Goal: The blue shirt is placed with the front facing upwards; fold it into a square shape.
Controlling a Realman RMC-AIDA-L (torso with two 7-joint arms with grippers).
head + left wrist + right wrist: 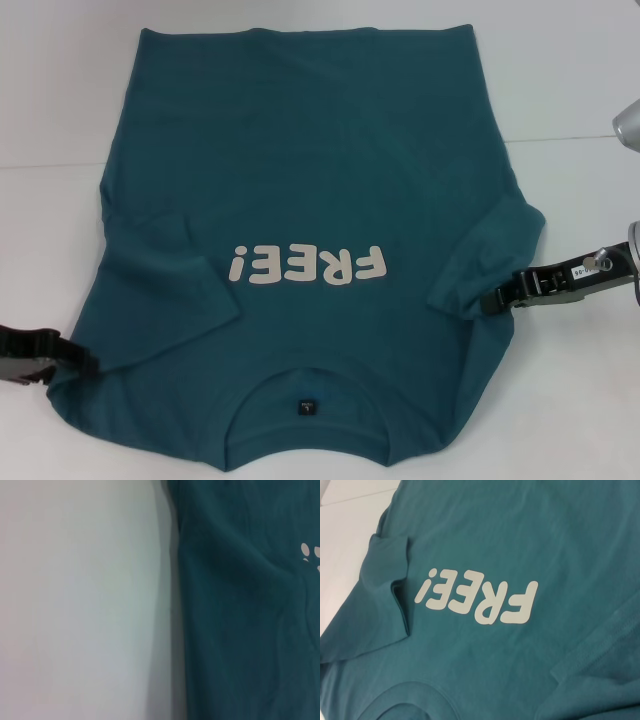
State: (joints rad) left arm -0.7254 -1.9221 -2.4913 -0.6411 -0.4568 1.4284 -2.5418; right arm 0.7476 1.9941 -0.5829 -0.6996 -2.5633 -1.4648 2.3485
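Across the centre of the head view, the blue shirt (pixel 300 170) lies front-up on the white table (pixel 560 90), collar toward the lower edge, both sleeves folded inward. At right centre, the right gripper (pixel 487 292) is clamped on the sleeve fold. At lower left, the left gripper (pixel 85 362) touches the shirt's edge; its finger state cannot be told.

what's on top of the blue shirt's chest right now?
Both short sleeves are folded inward onto the blue shirt, flanking the cream lettering, which stays uncovered. The left tool and right tool sit at the shirt's side edges. Whatever lies beneath the fabric is hidden.
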